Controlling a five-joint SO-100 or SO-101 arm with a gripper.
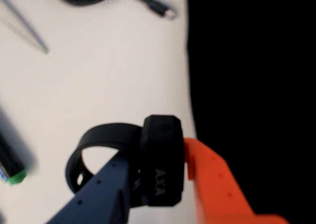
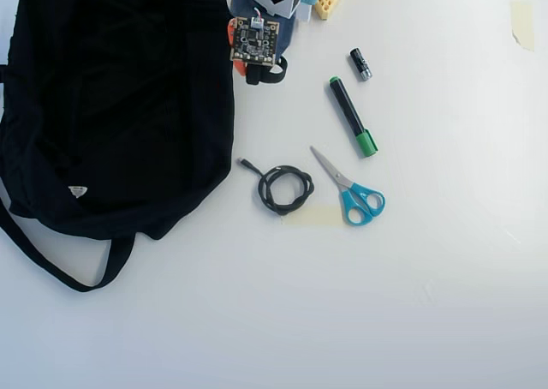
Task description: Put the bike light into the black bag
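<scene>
The bike light (image 1: 160, 150), a small black chunky body with a ring-shaped strap, sits clamped between the dark blue finger (image 1: 98, 194) and the orange finger (image 1: 212, 184) of my gripper (image 1: 158, 157), which is shut on it. The strap loop points left in the wrist view. In the overhead view the gripper (image 2: 257, 63) is at the top, with the bike light (image 2: 269, 72) peeking out below the camera board. The black bag (image 2: 120, 98) lies just left of it and fills the right side of the wrist view as the black bag (image 1: 252, 61). The light is over white table at the bag's edge.
A coiled black cable (image 2: 285, 188), blue-handled scissors (image 2: 351, 190), a green-capped marker (image 2: 353, 116) and a short black-and-silver cylinder (image 2: 360, 64) lie right of the bag. The bag's strap (image 2: 51, 265) loops toward the front left.
</scene>
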